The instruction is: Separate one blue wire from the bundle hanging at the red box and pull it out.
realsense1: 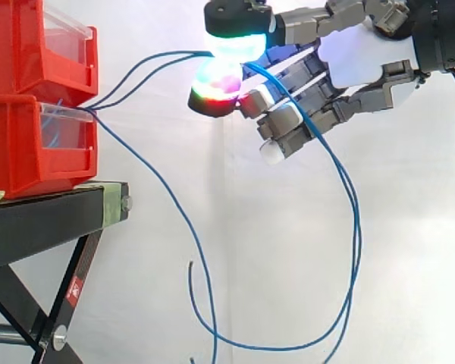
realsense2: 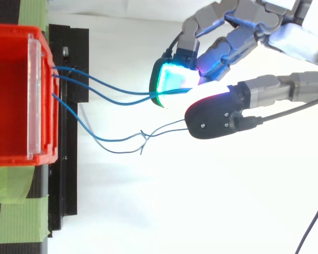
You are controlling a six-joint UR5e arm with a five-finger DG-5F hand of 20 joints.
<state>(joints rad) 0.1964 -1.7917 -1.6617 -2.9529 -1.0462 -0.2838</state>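
Note:
Several thin blue wires come out between the two stacked red bins (realsense1: 30,144). Two of these blue wires (realsense1: 152,64) (realsense2: 111,87) run slack, up and to the right, into my hand (realsense1: 356,57) (realsense2: 302,45). The hand is shut on them, pinching them between a glowing fingertip (realsense1: 231,45) (realsense2: 175,79) and the thumb pad below it. Past the pinch they drape over the other fingers and fall in a long loop (realsense1: 353,227). A third blue wire (realsense1: 159,182) (realsense2: 95,135) hangs free from the bin, apart from the hand.
The red bins (realsense2: 10,90) rest on a black stand (realsense1: 38,220) with green tape (realsense2: 16,190) on its top. A white curtain lies behind. Loose wire ends dangle low, below the stand's edge (realsense1: 191,265).

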